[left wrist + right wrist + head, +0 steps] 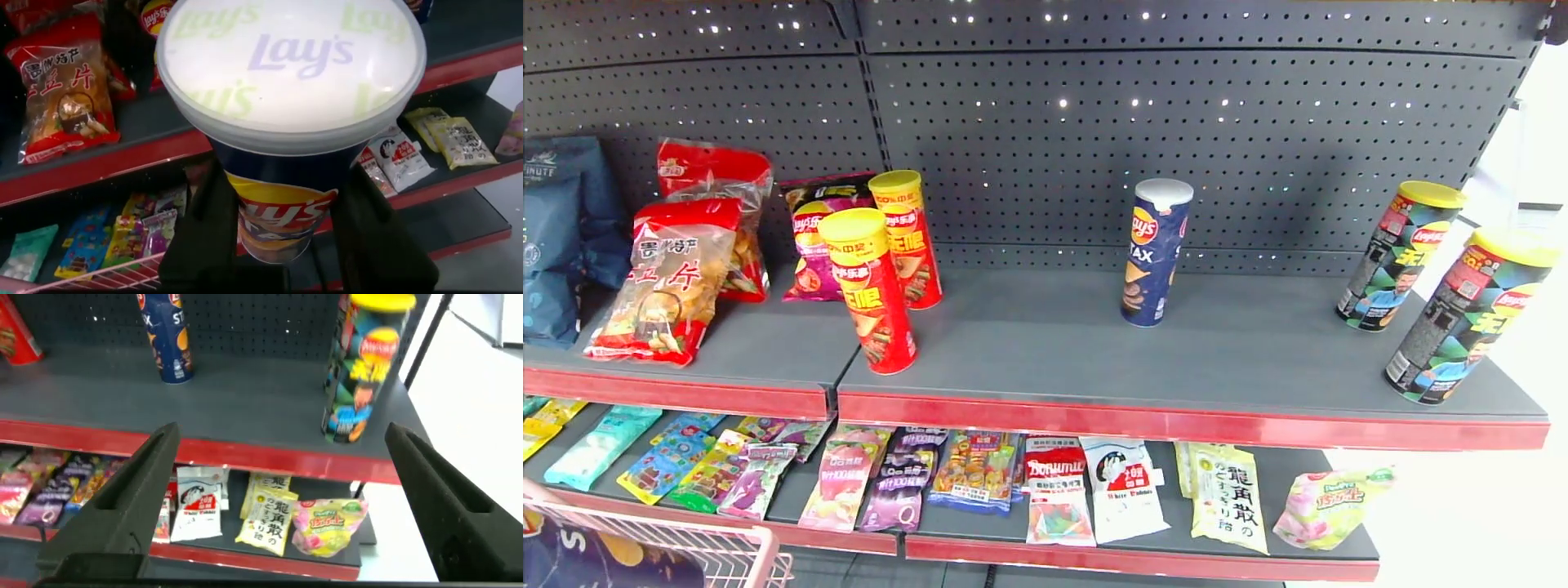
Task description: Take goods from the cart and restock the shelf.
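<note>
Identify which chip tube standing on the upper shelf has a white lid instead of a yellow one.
The dark blue tube standing alone mid-shelf. The two red tubes at left and two dark patterned tubes at right all carry yellow lids.

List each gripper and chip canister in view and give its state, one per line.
Left gripper: shut on the held canister.
Held canister: lid on, clamped between both fingers.
Right gripper: open, empty.
Shelf blue canister: upright on the top shelf, lid on.
Red canisters: two, upright, yellow lids on.
Black canisters: two, standing, yellow lids on.
</note>
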{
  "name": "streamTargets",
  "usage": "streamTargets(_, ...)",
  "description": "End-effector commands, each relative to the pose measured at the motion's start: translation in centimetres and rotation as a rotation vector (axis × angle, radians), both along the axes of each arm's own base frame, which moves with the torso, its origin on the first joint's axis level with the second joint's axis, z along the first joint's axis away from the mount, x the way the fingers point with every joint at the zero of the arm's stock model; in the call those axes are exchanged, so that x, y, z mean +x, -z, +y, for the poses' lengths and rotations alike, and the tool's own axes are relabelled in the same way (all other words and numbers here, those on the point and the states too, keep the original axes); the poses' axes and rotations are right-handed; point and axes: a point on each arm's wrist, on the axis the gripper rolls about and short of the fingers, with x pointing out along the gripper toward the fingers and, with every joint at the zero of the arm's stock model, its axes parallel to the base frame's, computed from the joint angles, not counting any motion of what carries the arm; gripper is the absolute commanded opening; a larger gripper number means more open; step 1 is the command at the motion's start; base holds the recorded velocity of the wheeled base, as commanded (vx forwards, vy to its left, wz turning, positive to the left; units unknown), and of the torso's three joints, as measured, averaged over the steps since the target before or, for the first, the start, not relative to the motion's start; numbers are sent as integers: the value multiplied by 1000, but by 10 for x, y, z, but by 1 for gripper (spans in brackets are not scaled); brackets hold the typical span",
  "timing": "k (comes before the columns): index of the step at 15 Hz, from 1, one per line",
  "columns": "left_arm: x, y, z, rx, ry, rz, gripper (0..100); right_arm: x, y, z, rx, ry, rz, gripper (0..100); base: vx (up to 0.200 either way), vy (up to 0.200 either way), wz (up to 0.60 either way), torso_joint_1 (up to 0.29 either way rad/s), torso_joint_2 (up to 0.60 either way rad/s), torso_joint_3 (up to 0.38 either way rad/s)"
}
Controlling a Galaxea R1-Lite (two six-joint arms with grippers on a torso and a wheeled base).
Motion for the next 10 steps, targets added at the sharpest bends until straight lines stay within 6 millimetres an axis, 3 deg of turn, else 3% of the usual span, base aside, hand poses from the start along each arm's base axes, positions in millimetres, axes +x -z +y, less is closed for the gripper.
streamTargets(1,-1,2,0,-1,2,4,0,97,-67,6,-79,-80,186,100,0,0,0,0,0,0)
streamTargets(3,1,3,0,-23,-14,23,0,131,-73,28,-86,-297,251,100,0,0,0,0,0,0)
streamTargets(4,1,3,0,-25,-25,23,0,142,-71,32,-89,-315,280,100,0,0,0,0,0,0)
streamTargets(5,4,1,1,-21,-64,31,0,170,-68,43,-86,-390,319,100,0,0,0,0,0,0)
streamTargets(6,4,0,1,-23,-78,31,0,185,-65,50,-84,-441,327,100,0,0,0,0,0,0)
streamTargets(8,7,-5,0,-30,-84,39,0,235,-54,64,-72,-521,286,100,0,0,0,0,0,0)
streamTargets(10,10,-7,-1,-26,-86,54,0,270,-38,68,-70,-546,252,100,0,0,0,0,0,0)
